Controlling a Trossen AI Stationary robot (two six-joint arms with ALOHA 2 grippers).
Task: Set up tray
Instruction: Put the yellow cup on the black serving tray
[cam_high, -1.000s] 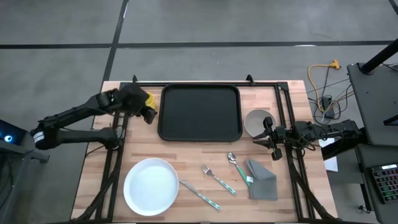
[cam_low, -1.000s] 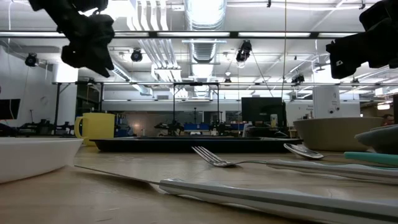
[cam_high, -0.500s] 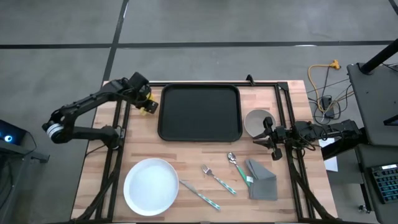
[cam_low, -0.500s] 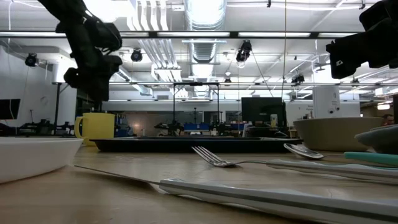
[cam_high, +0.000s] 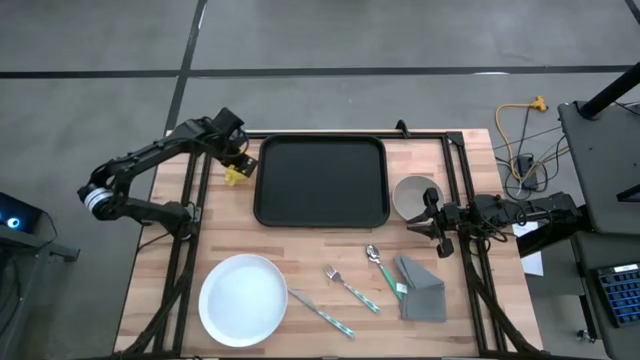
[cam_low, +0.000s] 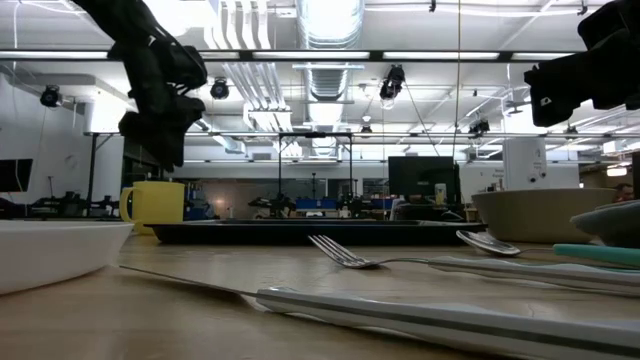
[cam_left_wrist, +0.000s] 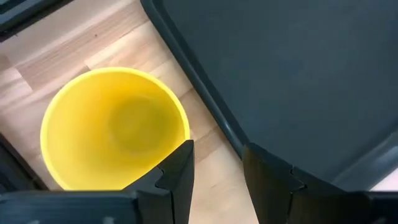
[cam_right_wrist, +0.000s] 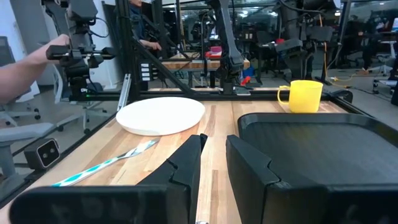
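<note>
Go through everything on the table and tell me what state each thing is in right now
tray: flat on table, nothing on it
yellow mug: upright, empty, beside the tray
left gripper: open, above the mug
right gripper: holding nothing, near the bowl
bowl: upright
white plate: bare
fork, spoon, knife: lying flat
grey napkin: folded

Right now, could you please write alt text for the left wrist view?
A yellow mug stands empty and upright on the wooden table, beside the rim of the black tray. The left hand hovers above the gap between them, its two dark fingers apart.
</note>
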